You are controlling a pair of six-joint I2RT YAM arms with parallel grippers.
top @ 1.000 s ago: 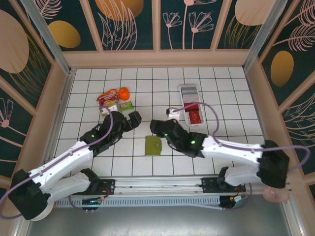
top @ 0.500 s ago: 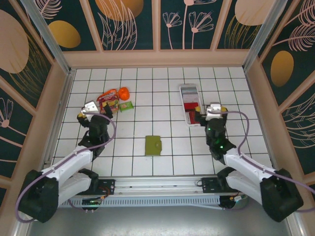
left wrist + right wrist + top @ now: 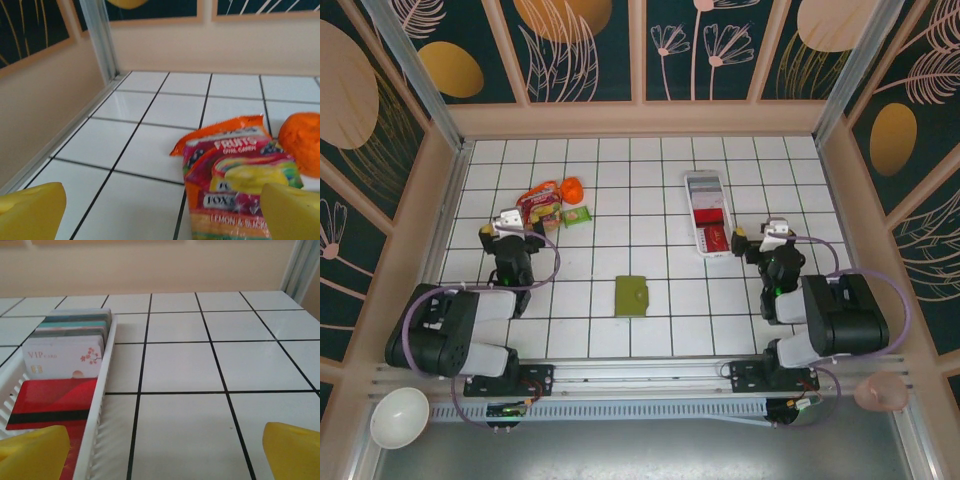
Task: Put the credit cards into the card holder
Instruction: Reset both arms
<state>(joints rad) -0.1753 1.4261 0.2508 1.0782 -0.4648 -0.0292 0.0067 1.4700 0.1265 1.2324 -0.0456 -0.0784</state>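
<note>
Both the left arm (image 3: 445, 325) and the right arm (image 3: 835, 315) have pulled back from the middle of the table (image 3: 650, 160) since a second ago and now sit folded at its near edge. The green wallet (image 3: 632, 296) lies where it lay, shut and flat on the white tiles between them, touched by neither. Nearest the camera, a white bowl (image 3: 400, 417) rests below the front rail (image 3: 640, 372) on the left and a pink bowl (image 3: 880, 393) on the right. Just past the folded arms, the left gripper (image 3: 510, 238) points toward the back of the table, its yellow fingertips (image 3: 30, 212) spread wide with nothing between them. The right gripper (image 3: 765, 243), its jaws likewise wide apart and empty, faces the same way beside the long white tray (image 3: 705, 180). Red cards (image 3: 50, 405) lie flat in the near end of that tray, with a pale card marked VIP (image 3: 62, 357) and further cards stacked behind them. The tray stands well apart from the wallet, to its right and farther back. Ahead of the left gripper, a red and orange sweet packet (image 3: 235, 185) lies on the tiles, with an orange (image 3: 302, 142) just beside it on the right and a small green packet (image 3: 577, 214) near both.
</note>
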